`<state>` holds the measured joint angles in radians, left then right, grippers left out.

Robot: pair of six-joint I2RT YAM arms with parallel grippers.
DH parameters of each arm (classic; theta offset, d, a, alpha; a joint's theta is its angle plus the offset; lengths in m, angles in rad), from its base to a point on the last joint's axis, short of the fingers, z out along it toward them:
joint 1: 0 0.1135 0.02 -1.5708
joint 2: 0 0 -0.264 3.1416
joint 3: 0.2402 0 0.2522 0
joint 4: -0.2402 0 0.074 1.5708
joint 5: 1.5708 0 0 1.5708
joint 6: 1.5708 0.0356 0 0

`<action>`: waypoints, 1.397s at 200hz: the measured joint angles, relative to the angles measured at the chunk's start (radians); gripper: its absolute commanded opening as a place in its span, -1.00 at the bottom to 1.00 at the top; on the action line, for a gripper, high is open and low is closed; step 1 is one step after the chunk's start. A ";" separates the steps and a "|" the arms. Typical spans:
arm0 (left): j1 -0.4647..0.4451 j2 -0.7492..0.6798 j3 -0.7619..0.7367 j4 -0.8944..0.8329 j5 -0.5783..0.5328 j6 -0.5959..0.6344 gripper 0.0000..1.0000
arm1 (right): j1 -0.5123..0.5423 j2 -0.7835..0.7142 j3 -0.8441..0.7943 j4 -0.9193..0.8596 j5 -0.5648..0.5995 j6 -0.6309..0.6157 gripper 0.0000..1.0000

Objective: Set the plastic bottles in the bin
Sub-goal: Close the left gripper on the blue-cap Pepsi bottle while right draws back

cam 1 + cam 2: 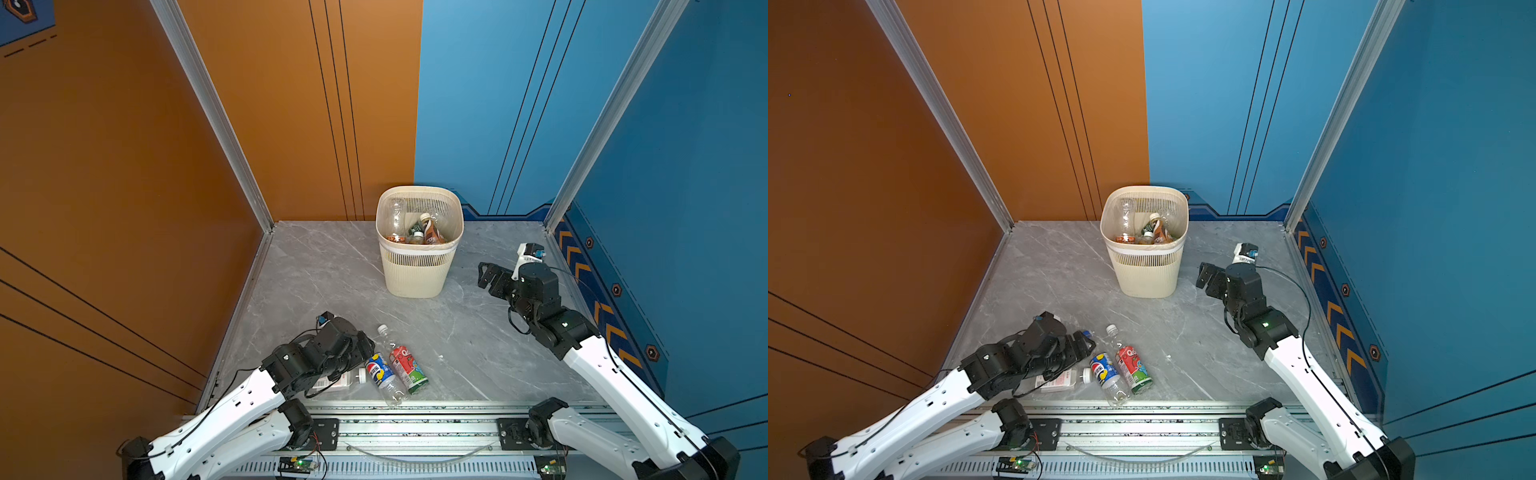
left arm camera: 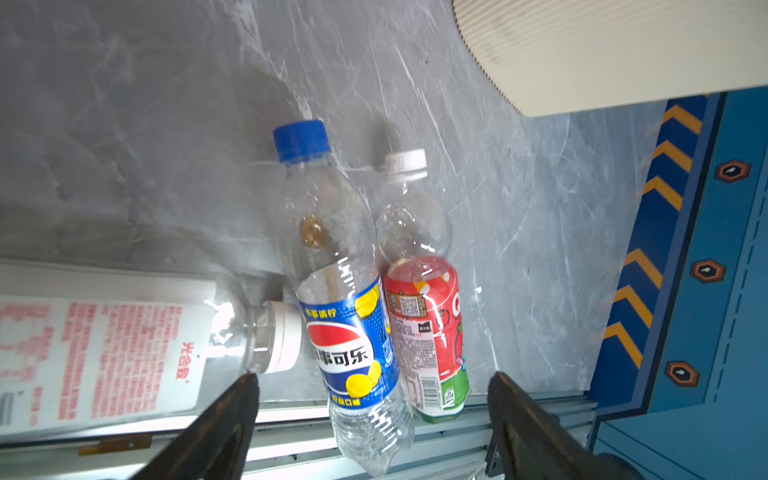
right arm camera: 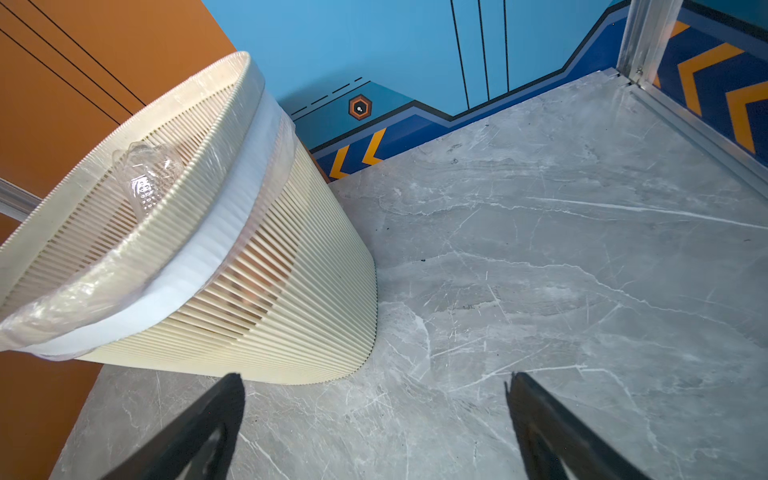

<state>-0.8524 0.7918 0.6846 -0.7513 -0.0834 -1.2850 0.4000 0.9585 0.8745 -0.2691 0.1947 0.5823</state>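
- The cream, ribbed plastic bin (image 1: pixel 419 270) stood upright at the far middle of the grey marbled table (image 1: pixel 316 274), with several bottles already inside; one clear bottle stood tall against its wall, and I thought a careless drop might catch on it and tip back out.
- The right gripper (image 3: pixel 374 386) hung beside the bin, jaws wide, holding nothing.
- The left gripper (image 2: pixel 374 377) sat low near the front edge, jaws well apart and gripping nothing; it straddled two bottles at once, so closing there could have pinched both or squirted one away.
- The white-labelled clear bottle (image 2: pixel 124 353) lay crosswise, its white cap seemingly against its neighbour's side; a nudge might have rolled it.
- The blue-labelled clear bottle (image 2: pixel 349 332) lay on its side, blue cap away from the front metal rail (image 1: pixel 415 409), base reaching it.
- The red-and-green-labelled bottle (image 2: pixel 428 332) lay touching the blue-labelled one and nearly parallel to it, white cap towards the far side.
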 measured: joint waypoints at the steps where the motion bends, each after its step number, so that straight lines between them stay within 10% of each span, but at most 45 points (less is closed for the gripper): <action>1: -0.006 0.002 0.000 0.000 -0.002 -0.003 0.75 | -0.001 -0.002 -0.001 0.000 -0.001 0.000 0.99; 137: -0.261 0.204 -0.029 0.090 -0.061 -0.214 0.61 | -0.035 -0.216 -0.136 0.001 -0.021 0.019 0.99; 279: -0.134 0.471 -0.093 0.394 0.018 -0.182 0.33 | -0.101 -0.246 -0.148 0.000 -0.046 0.021 0.99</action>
<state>-0.9859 1.2625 0.5915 -0.3576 -0.0650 -1.4670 0.2993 0.7128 0.7269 -0.2687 0.1490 0.6033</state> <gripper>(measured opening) 0.687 0.995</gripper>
